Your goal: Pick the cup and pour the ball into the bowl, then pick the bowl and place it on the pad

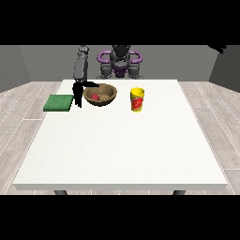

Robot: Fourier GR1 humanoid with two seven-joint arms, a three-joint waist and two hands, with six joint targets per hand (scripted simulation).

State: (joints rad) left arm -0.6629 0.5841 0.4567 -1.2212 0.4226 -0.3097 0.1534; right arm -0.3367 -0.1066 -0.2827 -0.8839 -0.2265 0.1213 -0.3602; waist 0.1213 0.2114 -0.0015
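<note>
Cup (137,100), yellow with a red mark, stands upright on the white surface (122,150), just to the view's right of the brown bowl (100,94). A red ball (95,97) lies inside the bowl. At the view's left, the robot hand (78,91) hangs at the bowl's left rim, one finger stretched over the rim; whether it grips the bowl I cannot tell. A green pad (59,102) lies flat to the view's left of that hand, near the surface's left edge. Pale wood-plank floor (21,122) surrounds the surface, with grey walls (42,61) behind the robot
</note>
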